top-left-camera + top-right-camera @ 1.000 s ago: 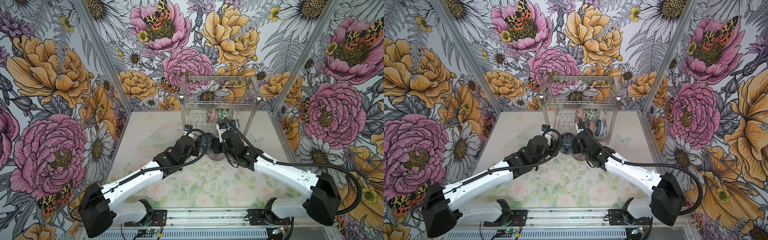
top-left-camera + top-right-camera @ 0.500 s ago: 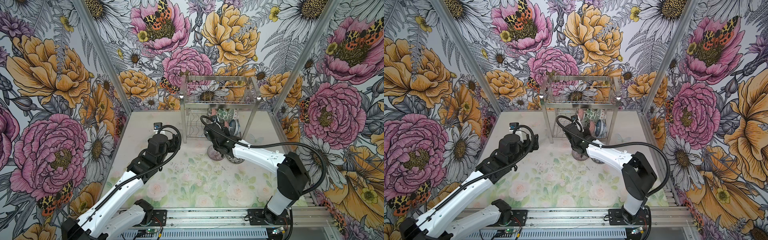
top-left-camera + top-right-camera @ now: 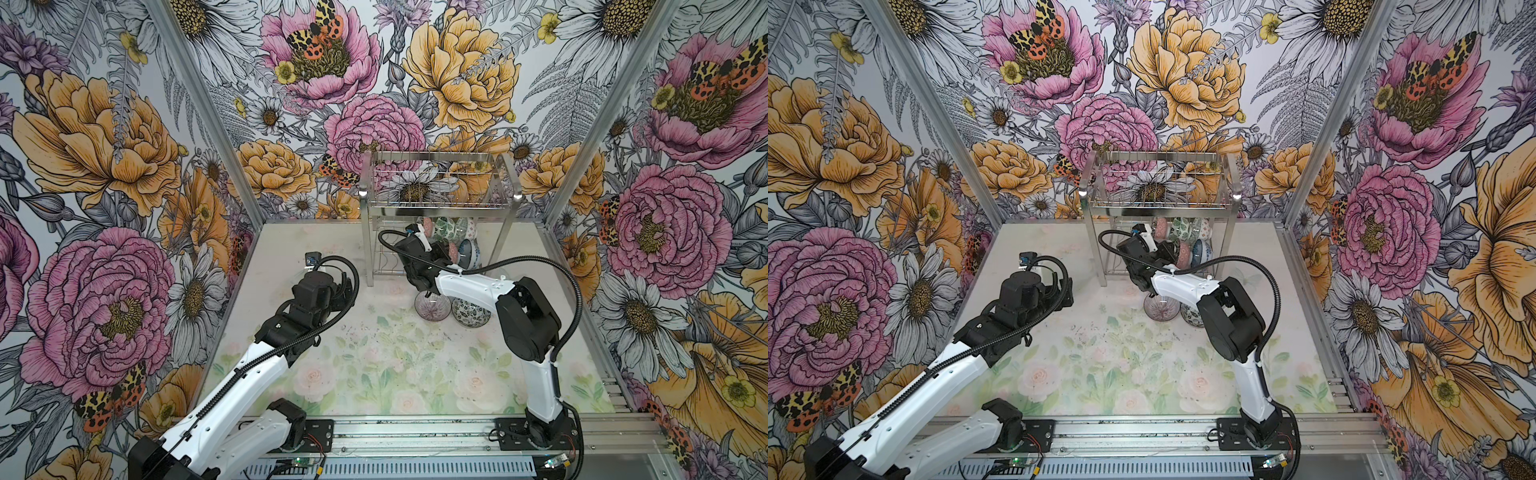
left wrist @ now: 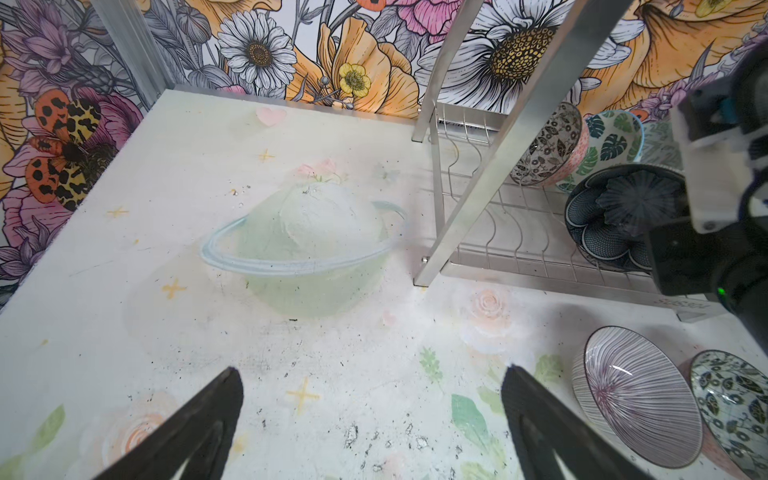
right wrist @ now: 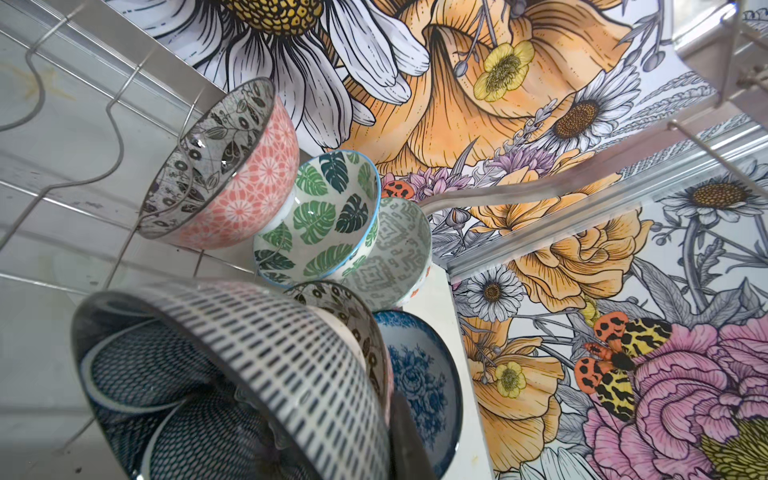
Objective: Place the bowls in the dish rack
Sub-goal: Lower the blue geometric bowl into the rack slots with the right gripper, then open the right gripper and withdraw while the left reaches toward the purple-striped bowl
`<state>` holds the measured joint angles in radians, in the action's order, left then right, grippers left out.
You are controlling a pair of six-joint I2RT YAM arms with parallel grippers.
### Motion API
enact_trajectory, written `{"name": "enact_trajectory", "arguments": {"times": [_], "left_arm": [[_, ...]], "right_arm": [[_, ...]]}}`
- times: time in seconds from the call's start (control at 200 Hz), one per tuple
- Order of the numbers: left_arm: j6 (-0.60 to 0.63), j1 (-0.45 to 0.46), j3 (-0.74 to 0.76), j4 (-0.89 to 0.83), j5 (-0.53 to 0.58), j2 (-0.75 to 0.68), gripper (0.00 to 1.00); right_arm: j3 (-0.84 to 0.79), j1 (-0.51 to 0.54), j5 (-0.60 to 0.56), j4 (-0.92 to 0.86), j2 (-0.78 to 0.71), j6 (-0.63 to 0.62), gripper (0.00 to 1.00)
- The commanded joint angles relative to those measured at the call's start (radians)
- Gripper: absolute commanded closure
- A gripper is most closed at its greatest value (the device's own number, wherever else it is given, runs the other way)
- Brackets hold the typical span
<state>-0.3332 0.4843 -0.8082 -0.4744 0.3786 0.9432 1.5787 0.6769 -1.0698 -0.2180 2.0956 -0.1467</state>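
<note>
on the pale painted table (image 3: 374, 365), boxed in by flowered walls (image 3: 104, 145), the rack (image 3: 436, 203) stands at the back edge, right of middle. several bowls (image 5: 320, 216) lean at the right end of its lower tier. a second ago both grippers met at the dark bowl (image 5: 232, 374) in front of the rack. now the left gripper (image 4: 372, 374) has pulled back leftward, fingers spread wide and holding nothing. the right gripper (image 3: 441, 250) has reached in under the top basket, pinched on the dark bowl's rim, just beside the racked ones. a lined bowl (image 3: 432, 305) and a floral bowl (image 3: 469, 311) sit side by side under the right forearm, just before the rack. open tabletop runs from the rack's front post (image 4: 478, 166) to the left wall.
</note>
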Motion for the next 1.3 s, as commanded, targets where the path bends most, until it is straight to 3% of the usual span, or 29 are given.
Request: {"name": "enact_trajectory", "arguments": {"times": [0.0,0.6,1.076,1.296], "left_arm": [[0.015,-0.012,0.014,0.026,-0.037,0.011,0.01],[0.037,-0.026,0.016,0.046,-0.072,0.017,0.01],[0.029,-0.029,0.026,0.042,-0.076,-0.015,0.01],[0.023,-0.03,0.032,0.036,-0.081,-0.029,0.01]], "right_arm": [[0.08,-0.01,-0.068,0.107,0.037,-0.079,1.0],[0.188,-0.022,-0.073,0.141,0.18,-0.164,1.0],[0.195,-0.015,-0.006,0.103,0.205,-0.119,1.0],[0.199,-0.014,0.027,0.09,0.202,-0.097,0.91]]}}
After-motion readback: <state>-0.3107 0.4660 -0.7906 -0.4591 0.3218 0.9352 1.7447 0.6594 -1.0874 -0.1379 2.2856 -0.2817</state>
